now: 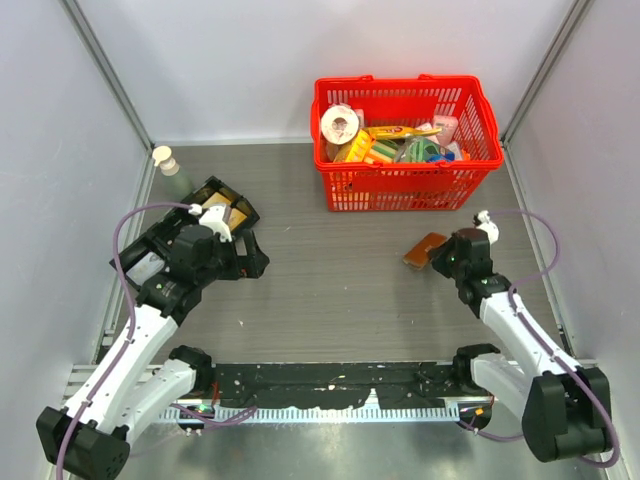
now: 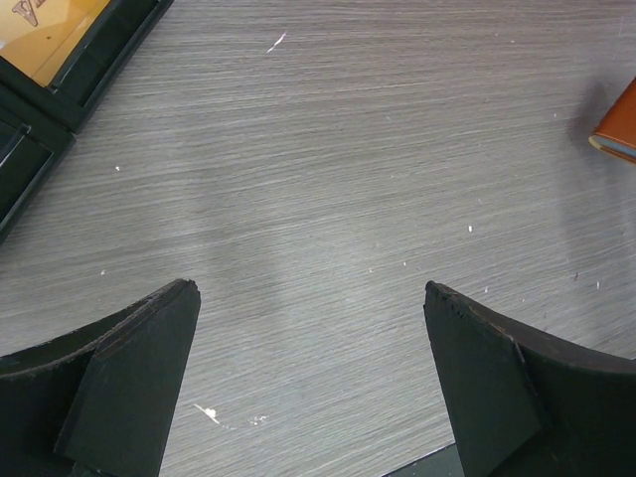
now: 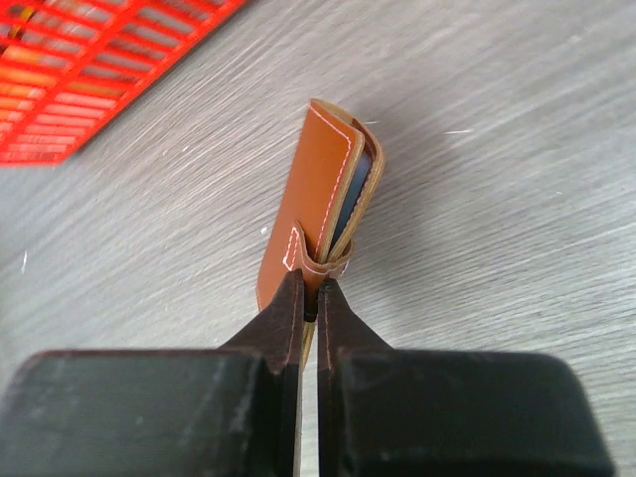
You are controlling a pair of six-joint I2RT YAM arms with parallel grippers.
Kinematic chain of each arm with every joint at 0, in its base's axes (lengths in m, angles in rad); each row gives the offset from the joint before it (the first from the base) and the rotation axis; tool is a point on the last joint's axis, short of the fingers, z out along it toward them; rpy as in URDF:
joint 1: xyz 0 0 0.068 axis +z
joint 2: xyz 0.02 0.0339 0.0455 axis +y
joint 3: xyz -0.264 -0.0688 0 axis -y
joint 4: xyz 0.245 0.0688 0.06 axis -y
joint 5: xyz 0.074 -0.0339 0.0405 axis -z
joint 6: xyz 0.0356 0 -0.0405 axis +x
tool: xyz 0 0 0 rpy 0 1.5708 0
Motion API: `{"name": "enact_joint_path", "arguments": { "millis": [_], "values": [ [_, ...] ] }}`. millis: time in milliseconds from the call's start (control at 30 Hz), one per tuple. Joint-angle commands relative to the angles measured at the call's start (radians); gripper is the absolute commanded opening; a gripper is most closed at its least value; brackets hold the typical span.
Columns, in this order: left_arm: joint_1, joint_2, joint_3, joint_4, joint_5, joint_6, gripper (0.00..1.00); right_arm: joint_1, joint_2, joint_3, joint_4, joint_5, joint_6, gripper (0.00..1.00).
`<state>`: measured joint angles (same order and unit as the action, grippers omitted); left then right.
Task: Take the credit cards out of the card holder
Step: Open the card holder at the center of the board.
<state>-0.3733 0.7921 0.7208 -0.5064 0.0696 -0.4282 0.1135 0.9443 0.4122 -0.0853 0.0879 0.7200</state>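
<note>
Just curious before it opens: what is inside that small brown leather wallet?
Only a blue-grey sliver shows between the flaps of the small brown leather wallet; any cards are covered.

Card holder (image 3: pixel 318 199) contents hidden; probable tray (image 2: pixel 104 45) cut by edge.

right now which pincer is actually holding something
The right pincer: it is shut on the tab end of the brown card holder. The left pincer stands wide open above the table, gripping nothing.

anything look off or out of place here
Only the card holder: it is tipped up on edge near the red basket, pinched at its tab end by the right gripper. Nothing looks spilled or damaged.
</note>
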Motion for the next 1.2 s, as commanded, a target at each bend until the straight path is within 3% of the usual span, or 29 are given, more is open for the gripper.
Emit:
{"name": "enact_joint_path", "arguments": {
  "millis": [0, 167, 400, 500, 567, 667, 733, 867, 1000, 1167],
  "values": [
    [-0.006, 0.012, 0.048, 0.014, -0.01, 0.023, 1.0, 0.115, 0.007, 0.2, -0.244, 0.044, -0.226, 0.01],
    [-0.004, 0.013, 0.048, 0.012, 0.007, 0.026, 1.0, 0.409, 0.131, 0.414, -0.439, 0.192, -0.344, 0.01],
    [-0.004, 0.003, 0.054, -0.014, -0.047, 0.052, 1.0, 0.852, 0.486, 0.64, -0.599, 0.676, -0.465, 0.01],
    [-0.004, -0.004, 0.052, -0.02, -0.062, 0.054, 1.0, 0.975, 0.669, 0.721, -0.675, 0.847, -0.484, 0.01],
    [-0.004, -0.01, 0.054, -0.03, -0.106, 0.054, 1.0, 1.044, 0.75, 0.783, -0.705, 0.875, -0.475, 0.01],
    [-0.004, -0.014, 0.058, -0.052, -0.166, 0.048, 1.0, 1.118, 0.817, 0.855, -0.728, 0.822, -0.444, 0.01],
    [-0.004, -0.016, 0.06, -0.063, -0.194, 0.042, 1.0, 1.152, 0.838, 0.882, -0.728, 0.754, -0.429, 0.07],
    [-0.004, -0.016, 0.06, -0.061, -0.205, 0.034, 1.0, 1.195, 0.835, 0.921, -0.719, 0.613, -0.406, 0.42],
    [-0.004, -0.005, 0.065, -0.058, -0.205, 0.023, 1.0, 1.197, 0.754, 0.889, -0.654, 0.436, -0.381, 0.66],
    [-0.004, 0.018, 0.057, -0.057, -0.134, -0.032, 1.0, 1.158, 0.67, 0.797, -0.591, 0.329, -0.315, 0.7]
  ]
}}
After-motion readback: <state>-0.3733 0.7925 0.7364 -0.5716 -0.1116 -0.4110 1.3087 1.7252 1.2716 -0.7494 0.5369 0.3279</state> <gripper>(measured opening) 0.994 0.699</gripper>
